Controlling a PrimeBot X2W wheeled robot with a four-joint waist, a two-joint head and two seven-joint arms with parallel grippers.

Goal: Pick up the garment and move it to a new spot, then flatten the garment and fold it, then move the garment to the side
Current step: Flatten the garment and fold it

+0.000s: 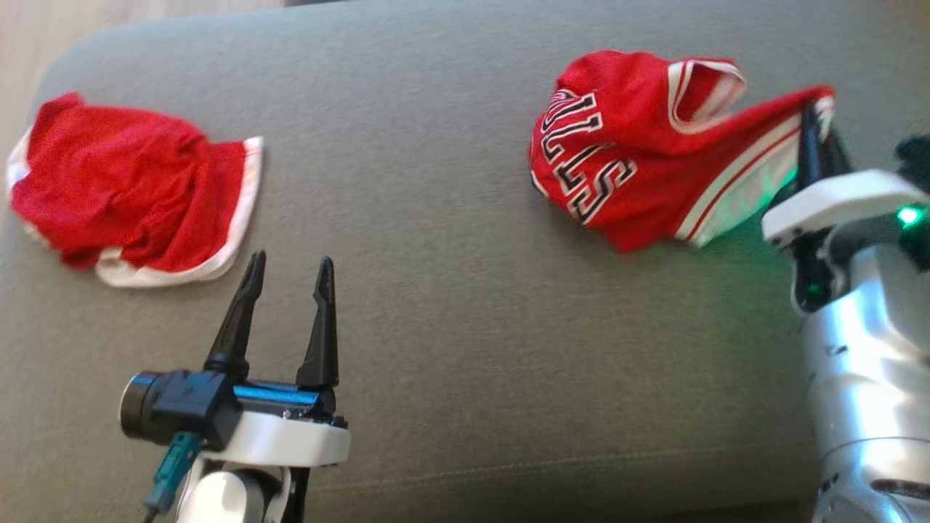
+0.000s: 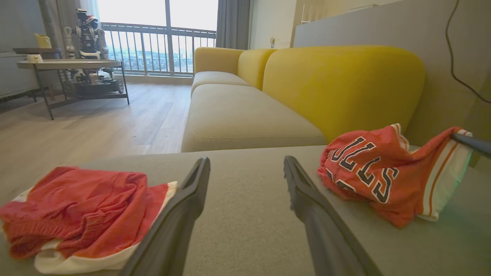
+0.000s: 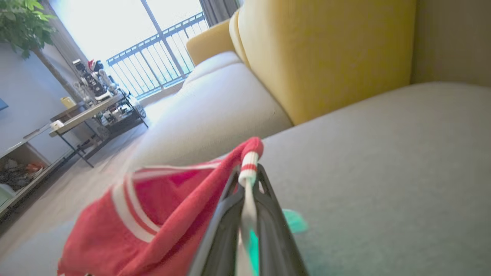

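Head view first: the jersey (image 1: 639, 167) sits crumpled on the right side of the grey cushion (image 1: 436, 305). Your right pincer (image 1: 810, 116) is clamped shut on its striped edge at the far right corner. That corner is pulled up off the cushion, and the rest trails away to the pincer's left with the lettered part resting on the cushion. So the long axis runs roughly left-right, and a lift will probably drag the whole bundle from that one end. The right arm is obviously the near one. Your left pincer (image 1: 291, 258) hovers wide open with nothing in it, well apart from the jersey and closer to the red shorts (image 1: 123, 196) on the left.

Left wrist view: the two open fingers frame bare cushion, with the shorts at lower left and the jersey off to the right. One dark finger of the right pincer pokes in at the jersey's raised corner. There's a yellow sofa (image 2: 337, 84) behind.

Right wrist view: the white-and-red trim is squeezed between the closed fingers, with a little loop sticking out past the tips. The fabric below is blurry and cut off at the bottom. You can't tell how many layers are pinched, and the lettering is partly folded under.
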